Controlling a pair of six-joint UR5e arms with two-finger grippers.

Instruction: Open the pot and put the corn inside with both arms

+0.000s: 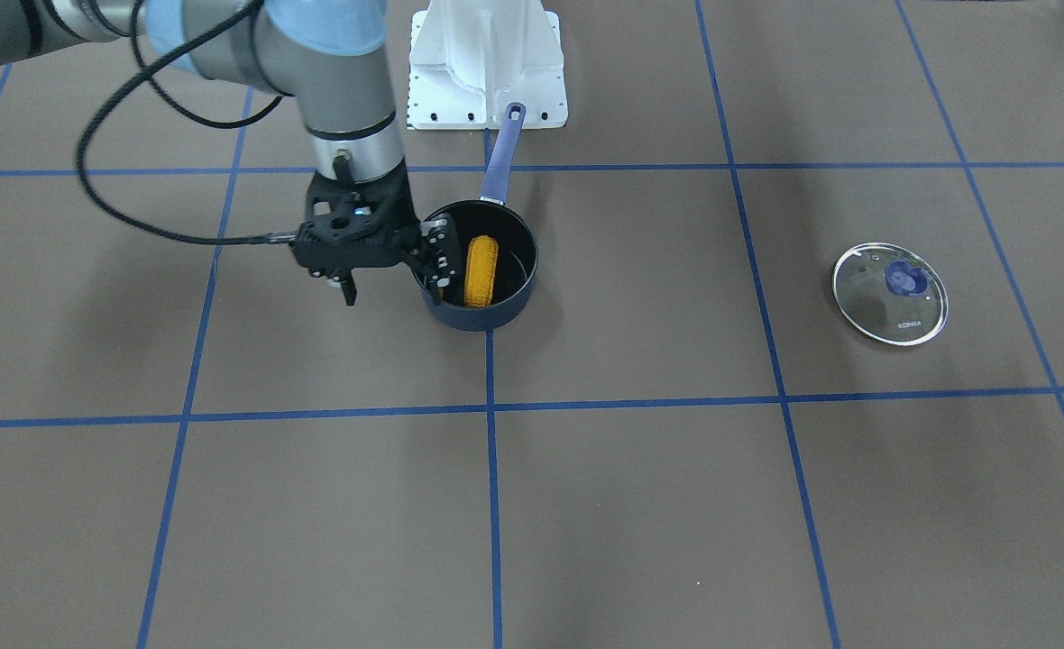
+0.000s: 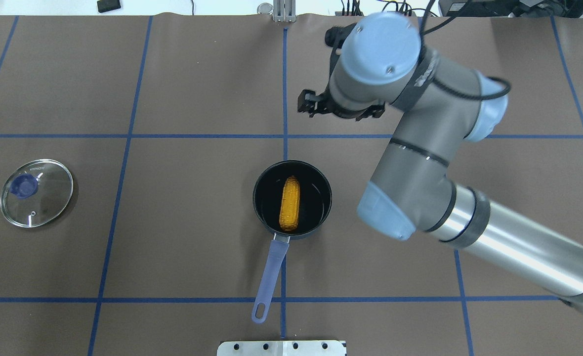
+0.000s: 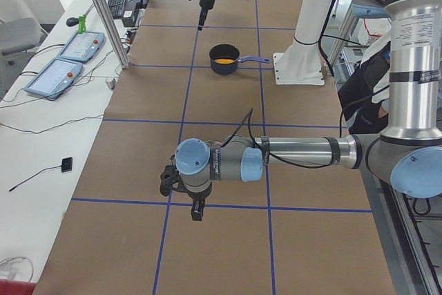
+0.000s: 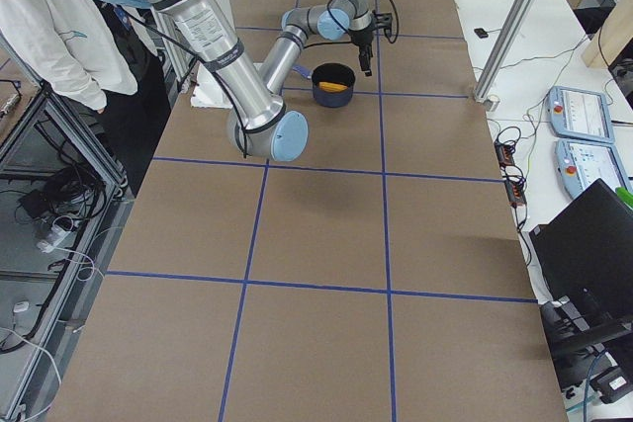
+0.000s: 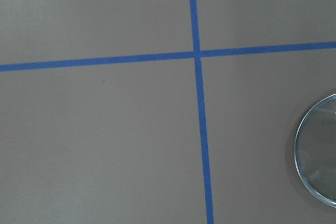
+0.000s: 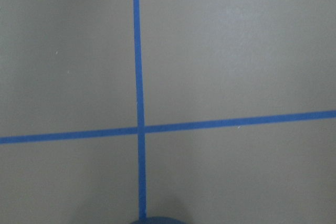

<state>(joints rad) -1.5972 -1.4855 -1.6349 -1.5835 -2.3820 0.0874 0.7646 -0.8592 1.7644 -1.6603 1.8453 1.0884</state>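
Observation:
The orange-yellow corn [image 1: 480,270] lies inside the open dark blue pot [image 1: 525,236], which has a long blue handle; it also shows in the overhead view [image 2: 290,204]. The glass lid [image 1: 890,293] with its blue knob lies flat on the table, far from the pot. My right gripper [image 1: 394,288] hangs above the table beside the pot, on the side away from the handle, with its fingers apart and empty. My left gripper [image 3: 197,208] shows only in the exterior left view, low over the table near the lid's side; I cannot tell if it is open or shut.
The white base block [image 1: 487,68] stands just behind the pot handle's end. Blue tape lines divide the brown table. The lid's rim [image 5: 320,150] shows at the right edge of the left wrist view. A person [image 4: 59,27] stands beside the table.

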